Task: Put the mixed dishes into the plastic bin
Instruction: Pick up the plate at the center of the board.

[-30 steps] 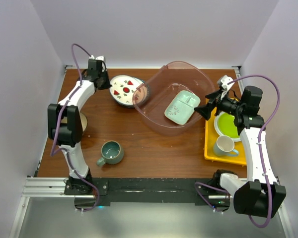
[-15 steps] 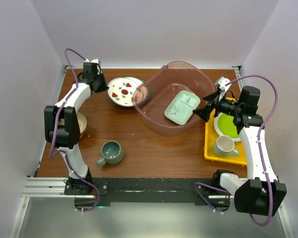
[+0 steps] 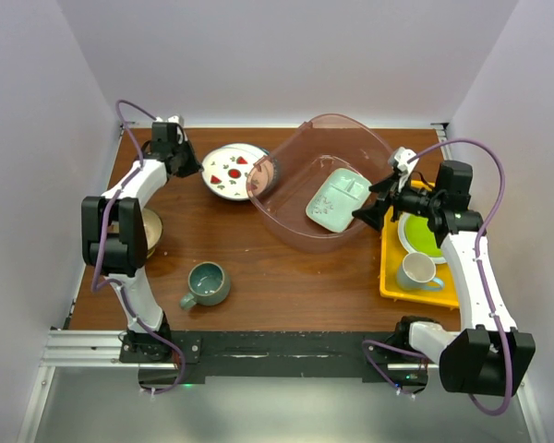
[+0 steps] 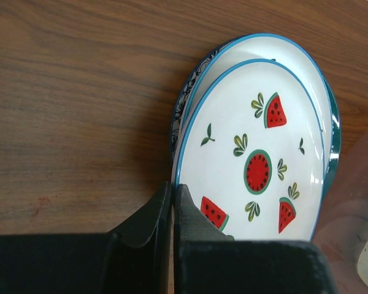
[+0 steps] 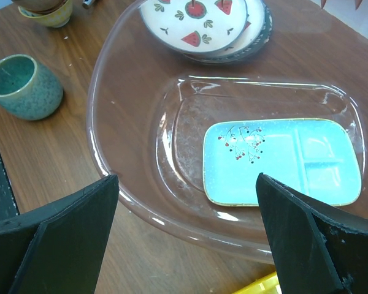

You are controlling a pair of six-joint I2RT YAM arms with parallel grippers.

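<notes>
Left pincer (image 4: 173,187) closed tight, tips at the left rim of the round glossy watermelon plate (image 4: 251,165), which tops a stack upper-left on the wood table (image 3: 268,277), just beside the translucent plastic bin (image 3: 286,224). Right pincer (image 5: 185,179) spread wide, empty, at the bin's right wall. Mint rectangular dish (image 3: 337,200) lies inside, long axis lower-left to upper-right.

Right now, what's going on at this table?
The left gripper, shut, sits at the rim of the white watermelon-print plate topping a stack beside the translucent pinkish plastic bin. The right gripper hangs open over the bin, where the mint squarish dish lies. The grey-teal mug stands outside it.
</notes>
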